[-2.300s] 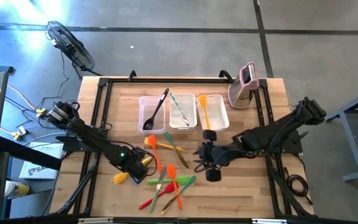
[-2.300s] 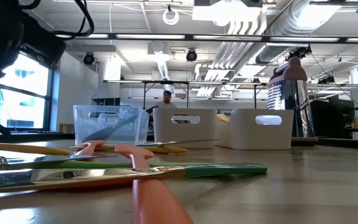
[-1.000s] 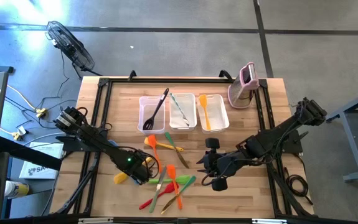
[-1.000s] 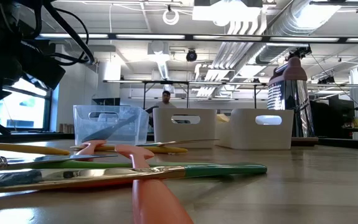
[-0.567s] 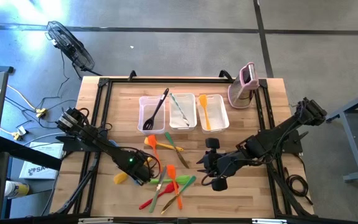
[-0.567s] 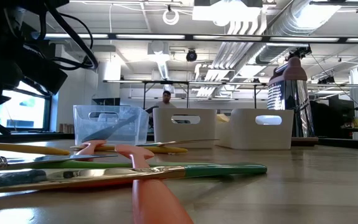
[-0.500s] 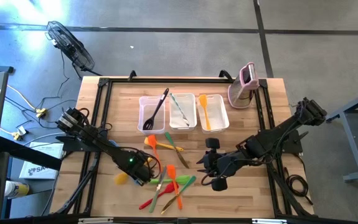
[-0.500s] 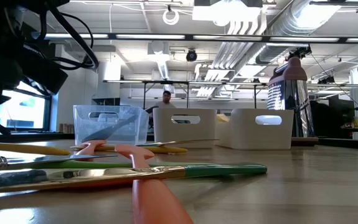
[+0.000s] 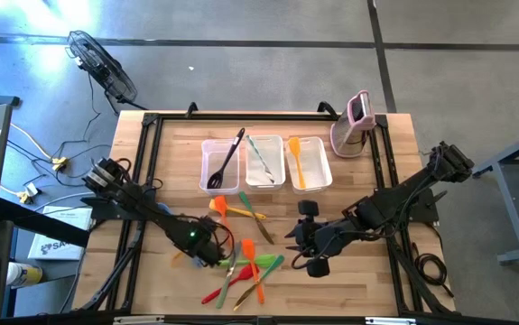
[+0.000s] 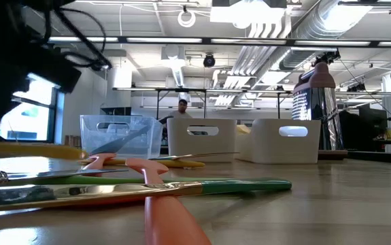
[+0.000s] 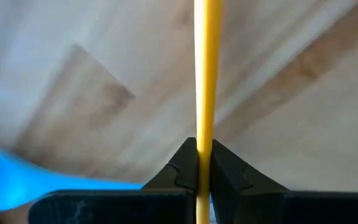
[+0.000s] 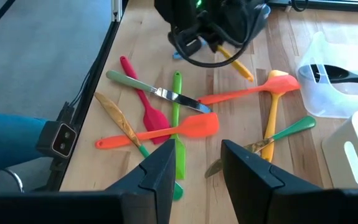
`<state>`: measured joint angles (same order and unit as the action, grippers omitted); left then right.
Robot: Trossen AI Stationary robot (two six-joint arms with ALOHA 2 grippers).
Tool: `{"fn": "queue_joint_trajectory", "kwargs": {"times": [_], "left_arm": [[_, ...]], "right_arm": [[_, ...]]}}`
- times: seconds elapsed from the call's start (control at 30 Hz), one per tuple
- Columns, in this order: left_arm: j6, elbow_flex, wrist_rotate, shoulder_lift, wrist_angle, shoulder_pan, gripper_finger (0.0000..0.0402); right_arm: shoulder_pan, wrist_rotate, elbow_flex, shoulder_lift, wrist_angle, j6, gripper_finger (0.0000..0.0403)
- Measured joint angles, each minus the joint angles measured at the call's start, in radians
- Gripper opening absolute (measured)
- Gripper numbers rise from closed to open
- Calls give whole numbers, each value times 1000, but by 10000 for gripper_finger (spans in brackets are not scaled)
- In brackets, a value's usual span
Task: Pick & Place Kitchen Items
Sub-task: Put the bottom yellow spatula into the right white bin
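Observation:
My left gripper point(image 9: 207, 251) is low over the table's near left part, shut on a yellow utensil point(image 10: 39, 151). The utensil's handle point(image 11: 203, 74) runs out past the fingers. A blue utensil point(image 11: 17, 183) lies under it. My right gripper point(image 12: 194, 163) is open and empty. It hovers right of a pile point(image 9: 245, 262) of orange, red and green utensils lying flat on the wood. Among them are an orange spatula point(image 12: 185, 129) and a red one point(image 12: 144, 112). The left gripper also shows in the right wrist view point(image 12: 210, 34). My left gripper pinches the yellow utensil's slim handle point(image 11: 203, 146) between its two fingertips, which lie across it. The fingers slant down from the table's left side. The handle's free end point(image 12: 238, 67) sticks out beyond them, and the low view shows the utensil off the table.
One clear and two white tubs stand at the far middle. The left tub point(image 9: 214, 176) holds a black spatula leaning on its rim, the middle tub point(image 9: 264, 161) a pale utensil, the right tub point(image 9: 318, 167) an orange one. A pink-and-white gadget point(image 9: 354, 122) stands at the far right. A person shows far behind.
My left gripper has come down a little and closed on the yellow utensil. In the low view the utensil now sits higher than before, off the wood. The other utensils have stayed where they were, and my right gripper has moved a little toward the near side.

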<state>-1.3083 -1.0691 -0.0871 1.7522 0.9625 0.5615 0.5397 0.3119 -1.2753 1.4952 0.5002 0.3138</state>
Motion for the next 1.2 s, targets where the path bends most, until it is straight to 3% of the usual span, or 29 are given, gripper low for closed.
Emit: {"fn": "queue_joint_trajectory", "kwargs": {"times": [0.23,0.43,0.6,0.8,0.93,1.07,1.2], "left_arm": [[-4,-180,-96,-1,239,2,9],[33,-375,-321,-4,390,10,9],[190,-498,-609,-4,325,10,9],[474,-575,-810,-9,83,9,9],[791,-589,-787,-9,-201,17,9],[1075,-590,-624,-20,-490,19,9],[1250,-591,-503,-22,-673,22,9]], "right_arm": [[34,-1,0,0,-51,-25,119],[76,-1,0,0,-154,-57,119],[133,-71,0,-8,-328,-139,119],[243,-23,0,-57,-476,-290,119],[334,188,-1,-81,-497,-420,119],[393,461,-1,-82,-497,-517,119],[401,620,-1,-75,-524,-524,119]]}}
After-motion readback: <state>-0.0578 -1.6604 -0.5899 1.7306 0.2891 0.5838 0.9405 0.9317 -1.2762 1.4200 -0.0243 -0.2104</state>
